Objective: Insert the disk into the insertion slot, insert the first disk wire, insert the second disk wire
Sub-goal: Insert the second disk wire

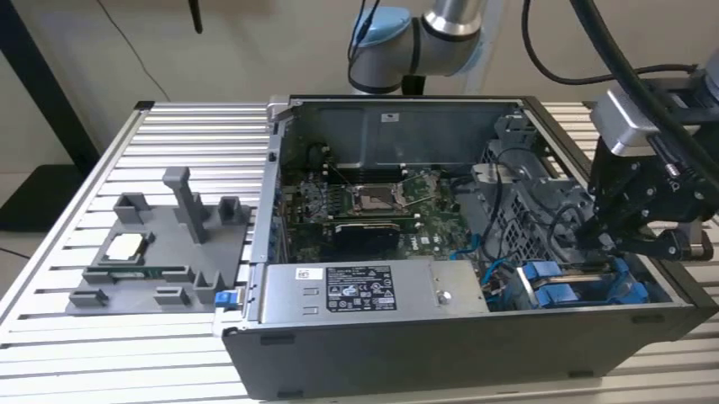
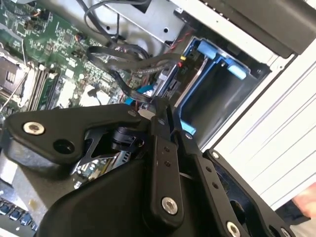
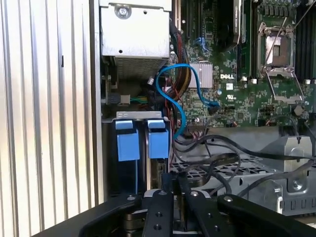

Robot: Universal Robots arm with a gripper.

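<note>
Slatted table (image 1: 101, 353) carries the open case (image 1: 450, 353), with a grey tray (image 1: 146, 278) at its 9 o'clock holding a small square part (image 1: 124, 246). Inside the case I see the board (image 1: 371, 210), the supply box (image 1: 359, 290) and, at 4 o'clock, the slot (image 1: 567, 290). Two blue carriers fill it. I judge the disk (image 3: 158, 140) seated, so step one looks done and both wires are left. My gripper (image 2: 160, 111) hangs at the slot among black wires (image 3: 212, 160), jaws drawn narrow; whether they pinch one I can't tell.
</note>
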